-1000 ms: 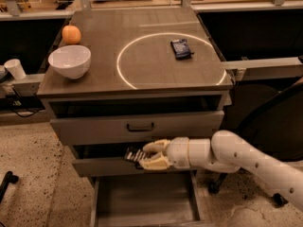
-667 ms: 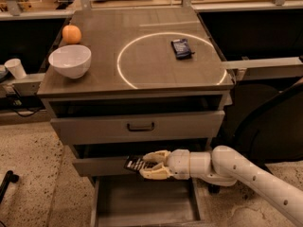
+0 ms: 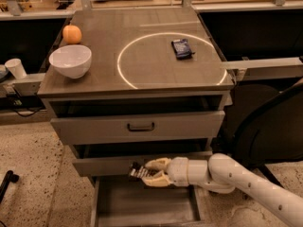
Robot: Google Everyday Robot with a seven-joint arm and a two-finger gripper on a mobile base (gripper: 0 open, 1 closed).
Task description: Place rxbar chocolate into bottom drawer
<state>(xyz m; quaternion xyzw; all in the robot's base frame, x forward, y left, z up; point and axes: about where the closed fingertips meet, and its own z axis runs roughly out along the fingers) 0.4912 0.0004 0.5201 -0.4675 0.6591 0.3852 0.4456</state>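
Note:
My gripper [image 3: 150,171] is low in front of the cabinet, just above the back of the open bottom drawer [image 3: 142,203]. Its pale fingers [image 3: 156,163] are shut on the rxbar chocolate [image 3: 137,172], a small black-wrapped bar that sticks out to the left of the fingertips. The bar hangs over the drawer's back middle part, right below the front of the middle drawer [image 3: 104,164]. The bottom drawer is a plain grey tray pulled out toward the camera.
On the cabinet top [image 3: 142,79] are a white bowl [image 3: 70,60], an orange [image 3: 72,34] and a dark-blue-wrapped bar [image 3: 181,48] inside a white circle. The top drawer [image 3: 137,126] has a black handle. My white arm [image 3: 246,183] comes in from the lower right.
The gripper with the bar has shifted slightly right and lower, toward the open bottom drawer. The arm has stretched out lower.

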